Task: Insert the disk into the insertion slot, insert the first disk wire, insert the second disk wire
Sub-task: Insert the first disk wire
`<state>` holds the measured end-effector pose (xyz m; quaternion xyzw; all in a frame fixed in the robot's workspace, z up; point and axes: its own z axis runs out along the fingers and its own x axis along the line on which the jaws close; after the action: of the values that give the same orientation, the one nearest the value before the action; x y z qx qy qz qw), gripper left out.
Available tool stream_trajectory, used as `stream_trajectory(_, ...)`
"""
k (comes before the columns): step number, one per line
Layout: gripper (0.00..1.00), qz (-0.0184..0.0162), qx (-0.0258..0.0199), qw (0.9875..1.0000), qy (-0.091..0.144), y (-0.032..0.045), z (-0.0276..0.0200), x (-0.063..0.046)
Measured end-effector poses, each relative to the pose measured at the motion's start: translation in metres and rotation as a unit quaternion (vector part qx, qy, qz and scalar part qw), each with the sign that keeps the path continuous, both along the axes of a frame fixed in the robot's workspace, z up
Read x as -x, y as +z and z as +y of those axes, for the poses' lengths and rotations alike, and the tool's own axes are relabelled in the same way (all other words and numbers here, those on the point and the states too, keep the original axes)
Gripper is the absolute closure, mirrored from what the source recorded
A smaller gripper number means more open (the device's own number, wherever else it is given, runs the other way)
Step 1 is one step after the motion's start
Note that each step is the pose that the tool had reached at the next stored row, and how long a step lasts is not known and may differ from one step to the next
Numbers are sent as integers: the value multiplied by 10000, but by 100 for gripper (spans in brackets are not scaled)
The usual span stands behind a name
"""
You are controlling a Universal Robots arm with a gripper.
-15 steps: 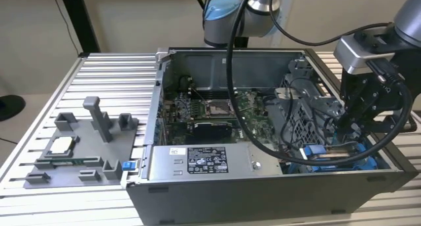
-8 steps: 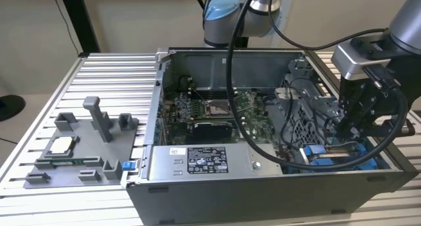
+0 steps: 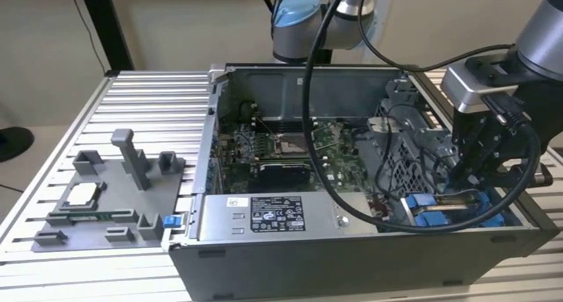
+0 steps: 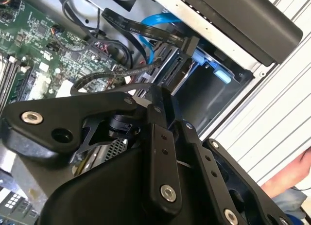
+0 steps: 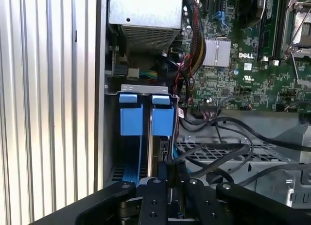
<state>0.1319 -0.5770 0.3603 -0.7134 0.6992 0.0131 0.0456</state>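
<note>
Exterior view, read from its left to its right. On the slotted metal table (image 3: pixel 149 97) stands a grey fixture plate (image 3: pixel 88 238), which holds a pale block (image 3: pixel 82 194) and a green strip (image 3: pixel 88 216) among its upright posts. Beside it lies the open computer case (image 3: pixel 352 262). The case holds the power-supply box (image 3: pixel 229 219) along its near wall, the motherboard (image 3: pixel 281 150) on its floor and, at the corner on the exterior view's right, the drive bay (image 5: pixel 146 89). The disk (image 3: pixel 431 213) already sits edge-on in this bay, with the two tabs of its blue carrier (image 5: pixel 163 119) standing up at the bay's mouth. The gripper (image 3: pixel 473 188) reaches down into the same corner, directly over the disk. In both wrist views its fingers (image 5: pixel 156 196) are drawn close together at the tips, but what they pinch, if anything, cannot be made out. Loose black wires (image 5: pixel 214 154) cross the perforated cage just beside the fingers. In the second wrist view a blue wire (image 4: pixel 155 26) and a flat black connector (image 4: pixel 188 44) lie at the disk's end of the bay, and whether either is seated cannot be told. Judgement: the slot step looks complete and the work stands at the wires. A clean insertion calls for holding the plug square to the disk's socket and pressing straight along its axis. The neighbouring wires should stay out of the path, and the blue tabs should take no sideways load.
</note>
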Motion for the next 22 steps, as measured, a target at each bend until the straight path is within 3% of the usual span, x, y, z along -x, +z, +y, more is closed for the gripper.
stream_trajectory(3, 100, -14, 8, 10000, 0, -18, 0, 0)
stream_trajectory(5, 100, -40, 11, 10000, 0, -29, -1, 1)
stream_trajectory(6, 100, -72, 11, 10000, 0, -34, 0, 1)
stream_trajectory(8, 100, -169, 10, 9999, 0, -41, -1, 0)
stream_trajectory(10, 100, -226, 14, 9997, 0, -43, 0, 0)
stream_trajectory(13, 100, -284, 21, 9996, 1, -45, 0, 0)
stream_trajectory(19, 100, -344, 21, 9994, 1, -46, 0, 0)
stream_trajectory(22, 100, -346, 19, 9994, 0, -50, -3, 0)
